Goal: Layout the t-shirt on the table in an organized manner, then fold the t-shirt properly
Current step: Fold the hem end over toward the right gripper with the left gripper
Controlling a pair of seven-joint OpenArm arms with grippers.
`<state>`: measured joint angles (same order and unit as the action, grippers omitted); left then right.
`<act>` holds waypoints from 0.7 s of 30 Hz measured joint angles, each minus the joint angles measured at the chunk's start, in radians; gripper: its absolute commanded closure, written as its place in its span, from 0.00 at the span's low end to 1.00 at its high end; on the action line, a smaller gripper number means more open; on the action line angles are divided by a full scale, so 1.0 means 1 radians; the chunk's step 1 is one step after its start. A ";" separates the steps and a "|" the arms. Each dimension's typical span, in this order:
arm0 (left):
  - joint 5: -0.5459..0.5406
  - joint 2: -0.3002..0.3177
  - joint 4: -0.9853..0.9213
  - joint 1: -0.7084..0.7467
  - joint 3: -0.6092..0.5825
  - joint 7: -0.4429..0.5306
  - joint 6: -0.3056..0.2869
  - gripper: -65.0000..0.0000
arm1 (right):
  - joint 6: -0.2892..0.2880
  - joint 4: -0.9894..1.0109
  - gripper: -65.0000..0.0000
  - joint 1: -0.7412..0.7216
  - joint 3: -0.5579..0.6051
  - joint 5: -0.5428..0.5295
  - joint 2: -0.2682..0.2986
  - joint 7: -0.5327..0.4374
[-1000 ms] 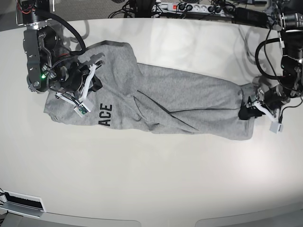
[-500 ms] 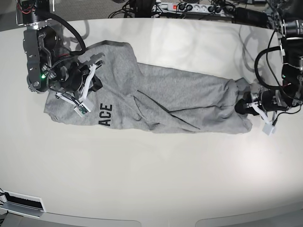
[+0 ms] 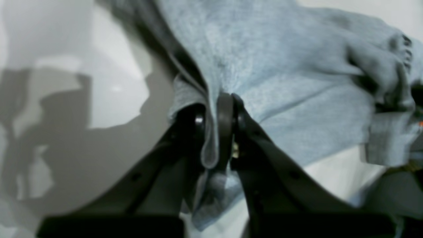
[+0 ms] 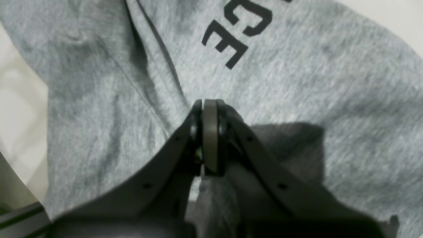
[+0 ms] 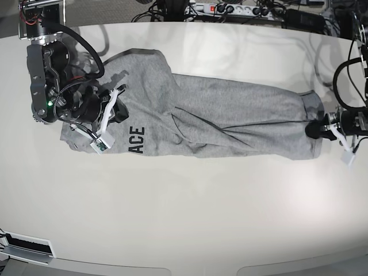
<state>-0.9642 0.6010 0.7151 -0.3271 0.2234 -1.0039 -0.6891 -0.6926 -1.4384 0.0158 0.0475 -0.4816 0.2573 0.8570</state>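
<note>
Left pincer pinches the t-shirt (image 5: 230, 121) by its end; right pincer (image 4: 209, 132) is shut and empty above the cloth.

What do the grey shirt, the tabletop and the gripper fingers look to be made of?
Heather grey t-shirt: soft knit, likely cotton; flecked, fuzzy, creased surface. Off-white table: smooth and glossy, maybe laminate; it mirrors light and shadows. Right gripper fingers: dark matte moulded plastic, apparently, with a paler pad between the tips.
</note>
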 measured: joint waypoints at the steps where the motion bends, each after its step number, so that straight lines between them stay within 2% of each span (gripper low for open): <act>1: -0.042 0.009 0.019 0.000 0.000 -0.023 0.000 1.00 | 0.000 0.000 1.00 -0.002 0.000 0.000 0.000 0.000; 6: -0.169 0.029 0.119 -0.005 0.000 -0.110 0.000 1.00 | 0.000 0.000 1.00 -0.016 0.000 -0.001 0.000 0.000; 8: -0.258 0.026 0.137 0.001 0.000 -0.161 0.000 1.00 | 0.000 0.000 1.00 -0.013 0.000 -0.001 0.000 0.000; 14: -0.486 -0.037 0.155 0.010 0.000 -0.336 -0.001 1.00 | 0.000 0.000 1.00 -0.013 0.000 -0.001 0.000 0.000; 17: -0.492 -0.085 0.176 0.011 -0.001 -0.408 -0.004 1.00 | 0.000 0.000 1.00 -0.013 0.000 -0.001 0.000 0.000; 21: -0.491 -0.137 0.219 0.018 0.000 -0.402 -0.004 1.00 | 0.000 0.000 1.00 -0.013 0.000 -0.001 0.000 0.000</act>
<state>-1.4548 0.4637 0.9344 -0.3096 0.2230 -1.4063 -0.6933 -0.6930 -1.4384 0.0032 0.0475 -0.4828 0.2573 0.8570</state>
